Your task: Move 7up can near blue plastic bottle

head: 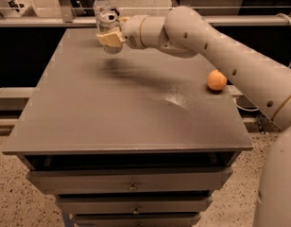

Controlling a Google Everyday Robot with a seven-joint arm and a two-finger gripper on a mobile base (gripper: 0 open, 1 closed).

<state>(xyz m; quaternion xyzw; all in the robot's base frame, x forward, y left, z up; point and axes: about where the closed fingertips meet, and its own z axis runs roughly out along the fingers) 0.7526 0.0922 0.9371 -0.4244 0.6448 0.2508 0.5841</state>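
Observation:
My gripper (109, 34) is at the far left part of the table, shut on the 7up can (107, 20), a small silver can whose pull-tab top shows above the tan fingers (110, 38). The can is held above the table surface. The blue plastic bottle (101, 1), clear with a white cap, stands upright at the table's far edge, right behind the can and partly hidden by it. My white arm (207, 37) reaches in from the right across the table.
An orange (216, 80) lies near the right edge of the grey table (122, 108). Drawers (131, 186) sit under the table front. A rail and dark gap run behind the far edge.

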